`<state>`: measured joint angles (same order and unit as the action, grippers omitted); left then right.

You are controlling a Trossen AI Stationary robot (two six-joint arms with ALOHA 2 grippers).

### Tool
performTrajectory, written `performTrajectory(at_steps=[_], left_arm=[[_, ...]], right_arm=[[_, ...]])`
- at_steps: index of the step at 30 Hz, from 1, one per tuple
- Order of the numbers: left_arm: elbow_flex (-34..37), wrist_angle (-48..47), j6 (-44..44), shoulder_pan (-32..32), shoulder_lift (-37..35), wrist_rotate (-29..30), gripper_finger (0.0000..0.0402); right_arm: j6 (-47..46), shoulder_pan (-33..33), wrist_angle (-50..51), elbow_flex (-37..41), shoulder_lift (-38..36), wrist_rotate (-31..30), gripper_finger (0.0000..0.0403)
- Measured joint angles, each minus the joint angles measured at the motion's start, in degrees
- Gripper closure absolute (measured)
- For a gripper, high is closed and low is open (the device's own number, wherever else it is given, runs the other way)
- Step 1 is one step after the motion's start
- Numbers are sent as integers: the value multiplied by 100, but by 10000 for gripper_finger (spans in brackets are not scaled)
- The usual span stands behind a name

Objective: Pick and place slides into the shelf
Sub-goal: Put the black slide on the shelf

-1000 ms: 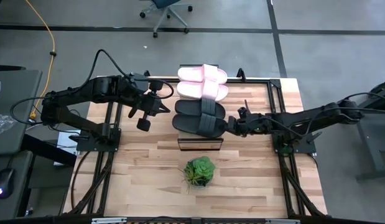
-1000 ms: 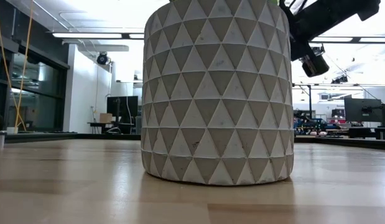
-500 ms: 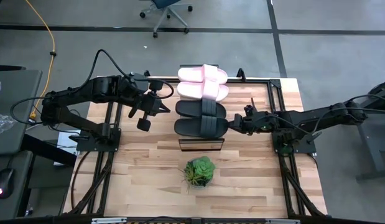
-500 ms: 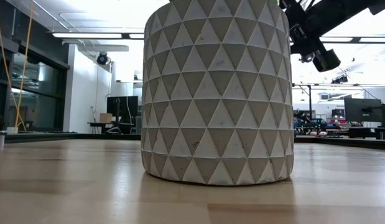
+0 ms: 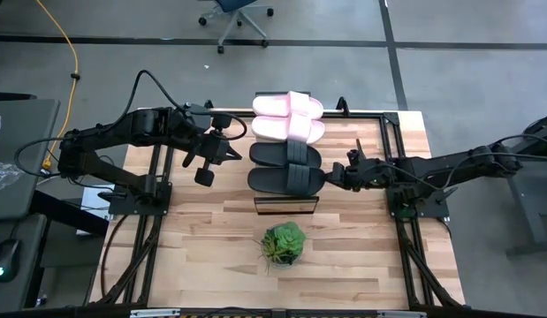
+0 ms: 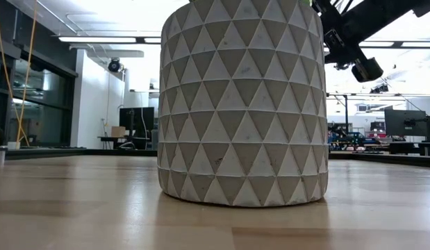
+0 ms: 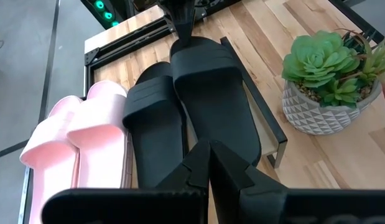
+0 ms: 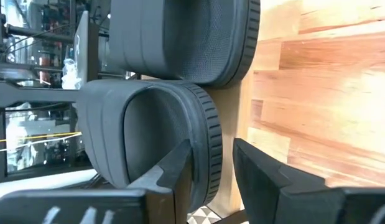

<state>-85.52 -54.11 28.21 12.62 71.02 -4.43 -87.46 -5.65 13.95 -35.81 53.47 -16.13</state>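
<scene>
as two pink slides (image 5: 288, 117) lie beside two black slides (image 5: 285, 167), right gripper (image 5: 330, 179) parted, left gripper (image 7: 209, 163) closed

Pink slides (image 5: 288, 117): pale pair, side by side, flat, at the bench's far edge.
Black slides (image 5: 285, 166): pair just beside the pink (one broad strap each), flat, side by side.
Shelf (image 5: 285, 206): narrow rack, dark-framed, under the nearer black slide.

At the near black rubber slide sandal (image 5: 287, 179): right two-finger gripper (image 5: 331, 177), fingers apart around its toe end; sandal nudged slightly.
</scene>
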Motion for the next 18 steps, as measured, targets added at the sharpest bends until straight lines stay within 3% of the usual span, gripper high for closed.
performTrajectory(at_steps=[7,14,18], left_arm=[[0,-6,0,0,0,0,401],[0,-4,0,-2,0,1,401],[0,-4,0,0,0,5,401]], right_arm=[[325,0,159,-246,0,7,288],[398,0,1055,-613,2,-41,246],[523,-5,1512,-816,-31,-525,226]])
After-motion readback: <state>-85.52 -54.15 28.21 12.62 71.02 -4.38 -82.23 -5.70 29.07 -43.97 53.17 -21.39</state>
